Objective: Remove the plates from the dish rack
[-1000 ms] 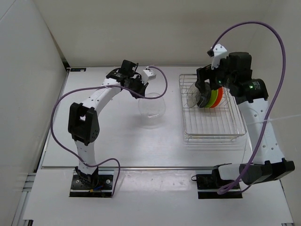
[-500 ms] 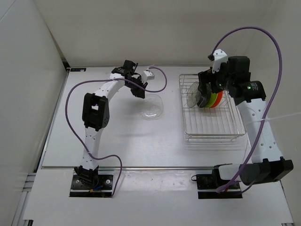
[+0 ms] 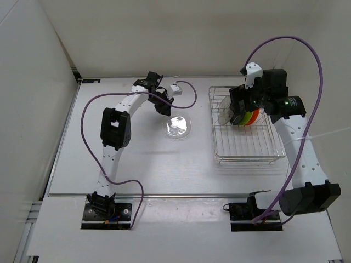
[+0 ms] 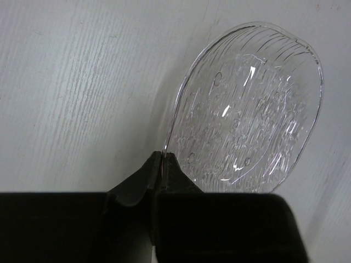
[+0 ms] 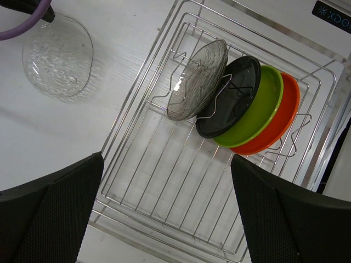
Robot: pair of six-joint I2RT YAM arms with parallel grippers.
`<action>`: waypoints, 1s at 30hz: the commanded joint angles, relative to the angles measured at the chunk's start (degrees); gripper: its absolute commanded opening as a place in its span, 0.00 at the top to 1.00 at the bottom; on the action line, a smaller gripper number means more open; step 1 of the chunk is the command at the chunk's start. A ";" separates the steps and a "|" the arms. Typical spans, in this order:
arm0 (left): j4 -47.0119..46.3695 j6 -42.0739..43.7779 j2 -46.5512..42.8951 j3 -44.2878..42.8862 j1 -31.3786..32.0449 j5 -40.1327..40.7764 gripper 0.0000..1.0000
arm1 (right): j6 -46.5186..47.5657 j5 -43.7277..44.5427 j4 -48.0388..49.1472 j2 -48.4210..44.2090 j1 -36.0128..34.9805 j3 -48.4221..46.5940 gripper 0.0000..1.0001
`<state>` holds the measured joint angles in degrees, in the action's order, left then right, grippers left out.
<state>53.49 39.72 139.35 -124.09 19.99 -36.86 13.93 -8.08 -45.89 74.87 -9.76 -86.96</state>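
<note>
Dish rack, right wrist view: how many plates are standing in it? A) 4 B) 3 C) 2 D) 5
A: a clear plate, a black plate, a green plate and an orange plate stand on edge in the dish rack; a second clear plate lies outside it on the table.

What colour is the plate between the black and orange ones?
That plate is lime green; the right wrist view shows it best.
</note>
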 commanded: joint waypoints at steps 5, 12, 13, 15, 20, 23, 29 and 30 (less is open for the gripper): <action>-1.99 0.01 0.84 -3.87 0.75 -0.57 0.80 | 0.39 -0.80 2.56 -0.43 0.18 0.39 0.00; -2.61 -0.53 1.36 -4.40 0.75 -0.05 0.73 | 0.39 -0.80 3.17 -0.43 0.18 1.96 0.00; -2.61 -0.53 1.36 -4.40 0.75 -0.05 0.73 | 0.39 -0.80 3.17 -0.43 0.18 1.97 0.00; -2.61 -0.53 1.36 -4.93 1.37 -0.05 0.71 | 0.39 -0.80 3.17 -0.95 0.18 2.49 0.00; -2.61 -1.58 1.02 -6.51 1.37 1.00 0.68 | -1.45 0.61 3.79 -0.95 0.18 3.02 0.00; -2.61 -2.36 -2.67 -5.56 1.37 2.31 0.66 | -1.45 3.06 4.31 0.18 0.18 3.55 0.00; -6.11 -9.38 -19.97 9.52 0.84 7.22 0.00 | -1.98 6.66 5.46 4.57 0.18 2.24 0.01; -6.99 -10.62 -22.69 12.18 0.84 8.20 0.00 | -1.46 8.41 5.46 5.45 0.18 0.75 0.03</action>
<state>49.34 33.58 130.85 -116.62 21.02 -31.44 12.60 -3.55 -43.07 77.47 -9.76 -83.70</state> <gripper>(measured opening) 0.977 0.982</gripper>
